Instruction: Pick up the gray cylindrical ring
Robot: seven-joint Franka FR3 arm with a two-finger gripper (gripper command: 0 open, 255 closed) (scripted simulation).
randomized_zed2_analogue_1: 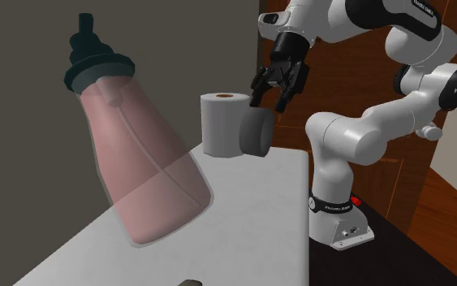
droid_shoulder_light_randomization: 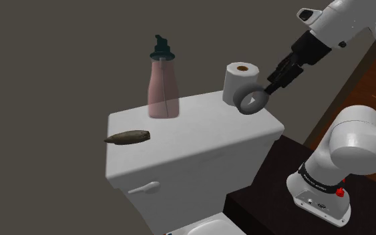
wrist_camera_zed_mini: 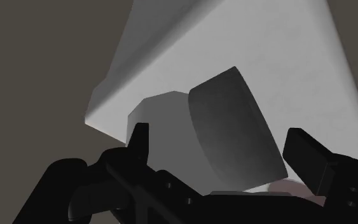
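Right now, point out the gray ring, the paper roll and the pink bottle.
gray ring point(randomized_zed2_analogue_1: 255, 134), second exterior view, its outer wall.
paper roll point(randomized_zed2_analogue_1: 220, 126), second exterior view, its side.
pink bottle point(randomized_zed2_analogue_1: 149, 175), second exterior view, its body.

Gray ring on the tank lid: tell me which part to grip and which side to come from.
Grip the gray ring across its two flat faces, coming down from above. It stands on its rim near the edge of the tank lid, beside the paper roll, with its curved wall upward. In the wrist view the open jaws of the gripper straddle it that way.
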